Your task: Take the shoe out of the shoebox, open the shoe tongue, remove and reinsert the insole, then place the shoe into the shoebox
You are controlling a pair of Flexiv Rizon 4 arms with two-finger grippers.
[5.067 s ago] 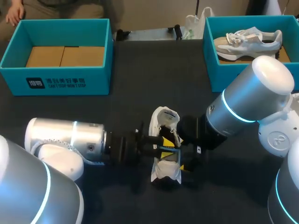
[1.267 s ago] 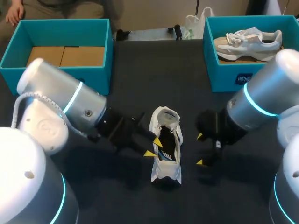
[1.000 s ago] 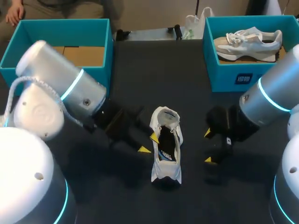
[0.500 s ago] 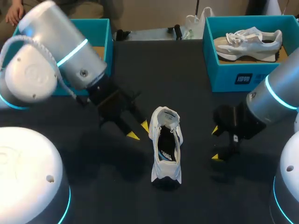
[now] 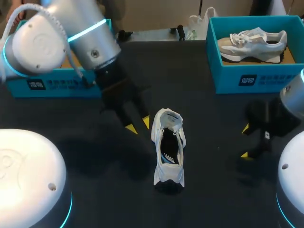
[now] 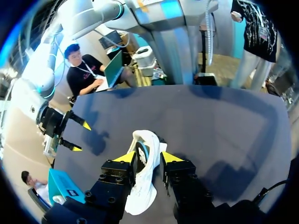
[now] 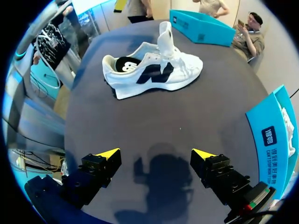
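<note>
The shoe (image 5: pixel 167 147) is standing on the table (image 5: pixel 199 109), between the two grippers.
Its tongue is sticking up, likely so the inside is easy to reach. The left gripper (image 5: pixel 138 126) and right gripper (image 5: pixel 244 141) are hanging open, holding nothing.

Both grippers are pictured withdrawn from the shoe (image 5: pixel 167 147), at whose opening their tips had been set seconds before. The left gripper (image 5: pixel 138 126) has been drawn back and raised, the right gripper (image 5: pixel 244 141) pulled well clear.
</note>
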